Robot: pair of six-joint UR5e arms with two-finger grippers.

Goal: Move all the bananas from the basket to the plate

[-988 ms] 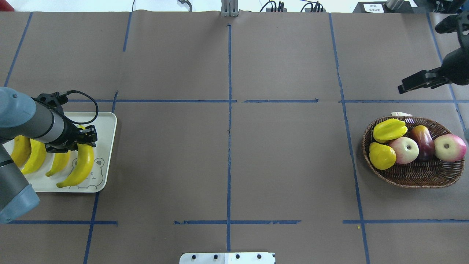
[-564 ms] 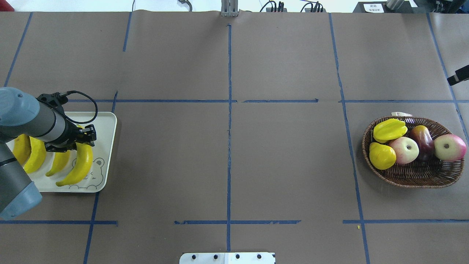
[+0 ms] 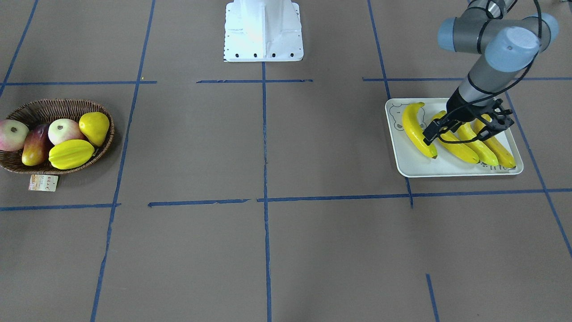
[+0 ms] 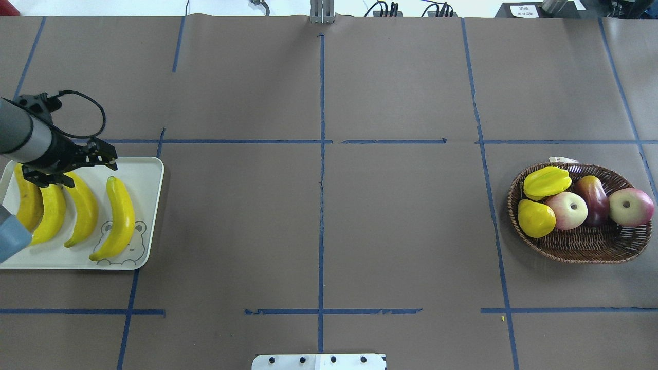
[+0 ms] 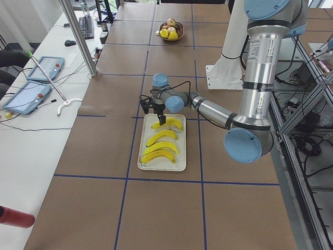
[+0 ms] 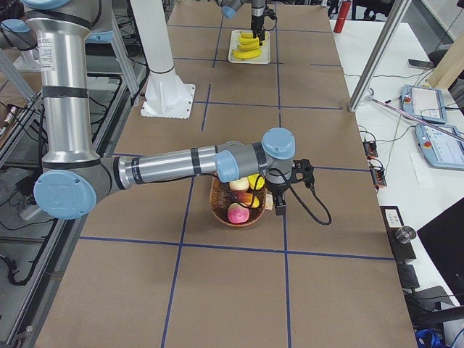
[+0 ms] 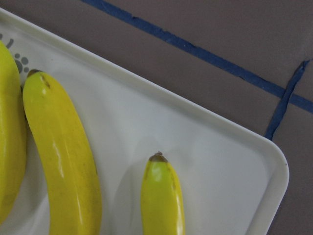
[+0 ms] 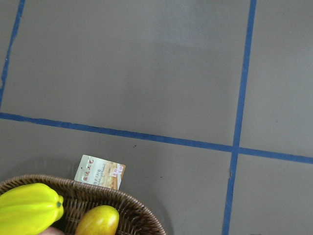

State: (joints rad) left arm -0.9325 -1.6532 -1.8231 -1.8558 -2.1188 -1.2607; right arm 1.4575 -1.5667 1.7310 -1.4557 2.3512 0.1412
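Overhead, plate: I saw the flat pale rectangular tray with rounded corners and a bear print [image 4: 148, 180] at the left end of the brown paper-covered worktop [image 4: 401, 226].
Overhead, bananas: all four long curved yellow bananas [image 4: 121, 213] lay side by side on the plate.
Overhead, left hand: the black two-finger left hand [image 4: 112, 159] hung over the plate's far edge, its fingers parted and nothing between them.
Overhead, basket: the shallow oval dark-brown wicker basket [image 4: 581, 252] sat at the right end. It held a ridged yellow starfruit [image 4: 547, 182], a short yellow pear [image 4: 535, 218], two pink-and-cream apples [image 4: 567, 209] and a dark red fruit [image 4: 591, 198].
Front-facing, left hand: it was above the bananas and gripped none.
Front-facing, tag: a small paper tag [image 3: 43, 182] lay on the worktop just beside the basket.
Exterior left, left hand: it hovered over the plate's far end.
Exterior right, right hand: the black right hand [image 6: 279, 205] hung just beside the basket. It was fully open.
Left wrist, bananas: three banana ends rested on the plate near its rounded corner, with blue tape lines [image 7: 195, 49] beyond.
Right wrist, basket: I saw its rim, the tag and the starfruit.
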